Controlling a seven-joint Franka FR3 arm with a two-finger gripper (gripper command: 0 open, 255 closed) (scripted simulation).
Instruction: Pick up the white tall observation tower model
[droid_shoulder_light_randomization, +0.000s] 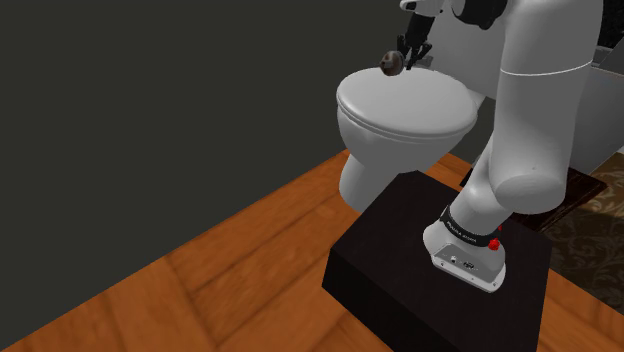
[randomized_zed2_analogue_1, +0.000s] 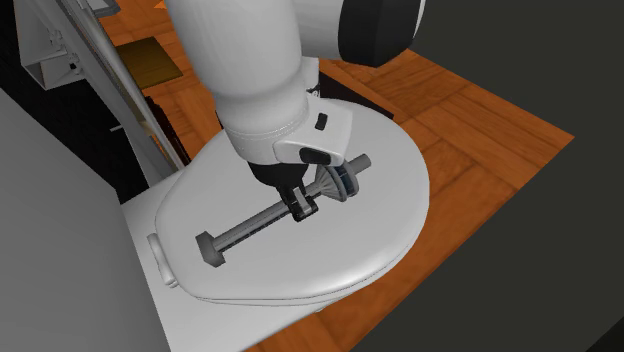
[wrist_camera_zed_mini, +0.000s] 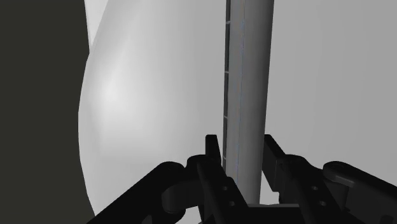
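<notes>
Closest to us, in the wrist view, the black gripper (wrist_camera_zed_mini: 245, 159) has its two fingers pressed against either side of a slim grey shaft, so it is clamped on the observation tower model (wrist_camera_zed_mini: 248, 76). The tower looks grey here (not white). It is a long thin column with a small blocky foot at one end and, near the other end, a flared disc-shaped deck with a short stub beyond it. In the second exterior view we see it lying sideways across the closed white toilet lid (randomized_zed2_analogue_1: 385, 235), gripped closer to the deck than to the foot. We cannot tell whether it touches the lid or sits just above it. In the shoulder view its dark rounded end shows at the lid's far edge. The white arm (droid_shoulder_light_randomization: 530, 110) rises from a black box stand (droid_shoulder_light_randomization: 400, 265) on a wooden floor (droid_shoulder_light_randomization: 200, 285). A black band (droid_shoulder_light_randomization: 468, 232) near the arm's base carries pale lettering, too small for us to read
</notes>
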